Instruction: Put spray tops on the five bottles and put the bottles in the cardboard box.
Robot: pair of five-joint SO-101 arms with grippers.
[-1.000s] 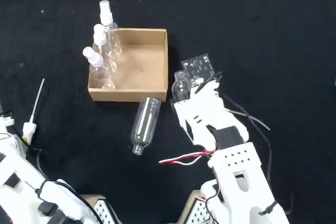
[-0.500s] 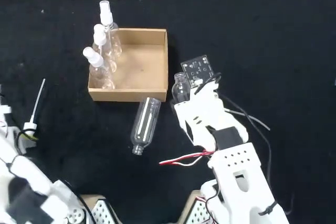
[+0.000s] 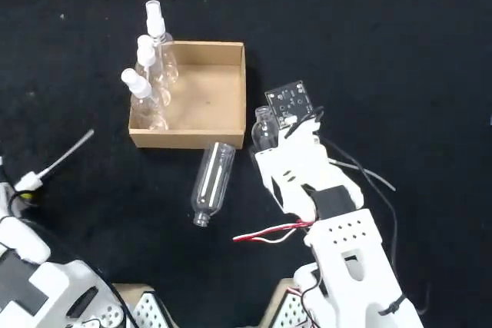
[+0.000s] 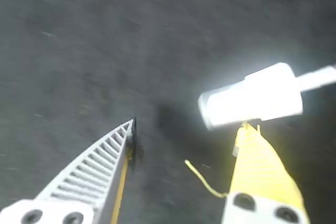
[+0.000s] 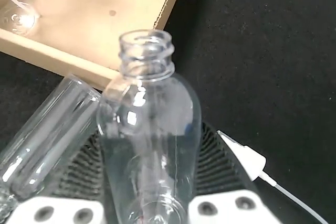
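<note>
My right gripper (image 5: 149, 174) is shut on an upright clear bottle (image 5: 149, 108) with no top, just off the near right corner of the cardboard box (image 3: 207, 97). Three capped bottles (image 3: 146, 90) stand along the box's left side. Another uncapped bottle (image 3: 213, 182) lies on the cloth in front of the box. At the table's left edge a white spray top (image 3: 31, 181) lies with its tube slanting toward the box. My left gripper (image 4: 186, 127) is open there, and its yellow fingertip (image 4: 249, 137) touches the spray top (image 4: 252, 100).
A second spray top (image 5: 247, 156) with a thin tube (image 3: 373, 178) lies on the black cloth right of the right arm. Red and white wires (image 3: 269, 232) hang off that arm. The right half of the box floor is bare.
The left arm has shifted at the table's left edge. The spray top has swung round, so its tube slants up and right instead of pointing away. The right arm and its bottle are still.
</note>
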